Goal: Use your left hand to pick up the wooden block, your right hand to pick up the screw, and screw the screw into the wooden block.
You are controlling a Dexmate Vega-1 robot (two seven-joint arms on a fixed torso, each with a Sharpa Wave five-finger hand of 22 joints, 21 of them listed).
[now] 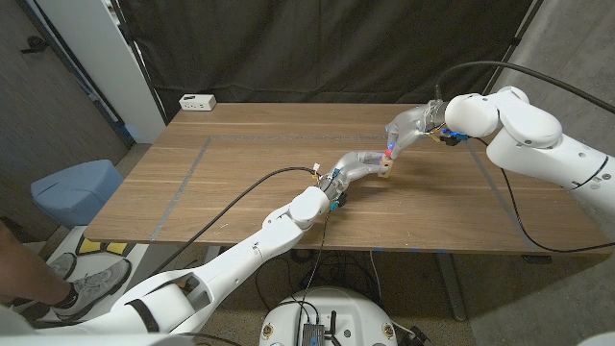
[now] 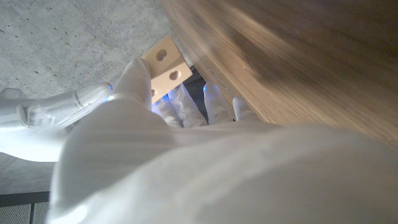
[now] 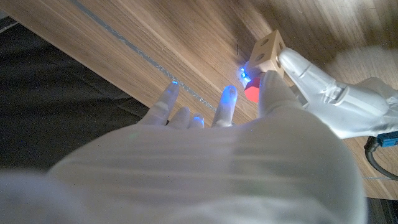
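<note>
Gripping the wooden block (image 1: pixel 385 171), the left robot hand (image 1: pixel 360 165) reaches over the middle of the table (image 1: pixel 240 207), a little toward its right edge. In the left wrist view the block (image 2: pixel 165 67) shows as a pale cube with round holes in its faces, clamped between the thumb and the fingers (image 2: pixel 176 106) of that hand (image 2: pixel 155 124).

The right robot hand (image 1: pixel 408 130) comes in from the far right corner of the table and meets the block from the other side. In the right wrist view its thumb is by a small red piece, the screw (image 3: pixel 252 92), right against a face of the block (image 3: pixel 267 53), while its other fingers (image 3: pixel 227 102) are spread apart above the table. Whether the screw tip sits in a hole cannot be told. In the head view a red and blue speck (image 1: pixel 389 151) shows where the two hands meet.

A white power strip (image 1: pixel 197 102) lies at the far left corner of the table. A blue bin (image 1: pixel 77 187) stands on the floor beyond the left edge.
</note>
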